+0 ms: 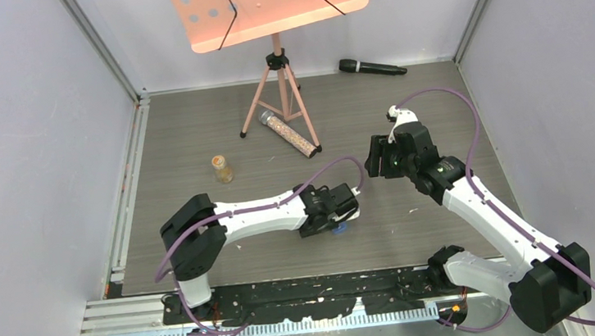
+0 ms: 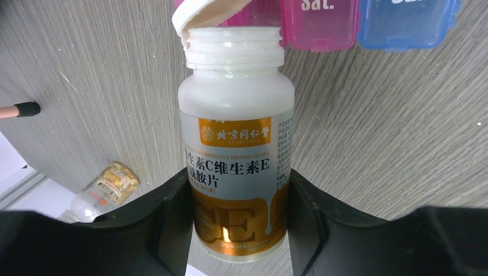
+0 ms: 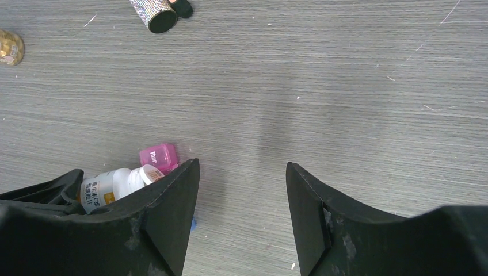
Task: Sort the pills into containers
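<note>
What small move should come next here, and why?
Probably bring the open, empty right pincer toward the pill box to open one compartment. The left pincer holds the bottle, its cap flipped open, mouth near the box, but the pink lid and blue lid look shut.

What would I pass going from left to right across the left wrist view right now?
In order: black-tipped pink stand leg → small gold-labelled bottle → open white plastic pill bottle → pink square pill-box compartment → blue square pill-box compartment.
</note>
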`<state>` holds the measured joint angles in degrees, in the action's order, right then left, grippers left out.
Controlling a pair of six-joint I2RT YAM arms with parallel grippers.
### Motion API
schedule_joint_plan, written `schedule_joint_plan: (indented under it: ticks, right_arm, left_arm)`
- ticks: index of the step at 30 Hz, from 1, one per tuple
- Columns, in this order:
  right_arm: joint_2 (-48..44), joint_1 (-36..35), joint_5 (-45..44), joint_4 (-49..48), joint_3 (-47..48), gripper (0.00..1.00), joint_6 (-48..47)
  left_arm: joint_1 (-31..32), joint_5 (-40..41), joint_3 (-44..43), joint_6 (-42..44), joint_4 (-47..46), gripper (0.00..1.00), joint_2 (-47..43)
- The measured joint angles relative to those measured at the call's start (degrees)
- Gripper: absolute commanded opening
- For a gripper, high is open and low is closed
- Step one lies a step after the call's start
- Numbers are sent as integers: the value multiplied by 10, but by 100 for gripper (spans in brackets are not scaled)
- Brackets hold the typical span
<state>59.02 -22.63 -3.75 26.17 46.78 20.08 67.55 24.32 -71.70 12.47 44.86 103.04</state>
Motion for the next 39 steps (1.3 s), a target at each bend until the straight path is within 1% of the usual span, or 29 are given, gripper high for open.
schedule_joint_plan:
  ticks: [39]
  right_arm:
    - [0, 4, 3, -4, -6, 64, 0]
  left_arm:
    - [7, 17, -75, -3, 75, 0, 50]
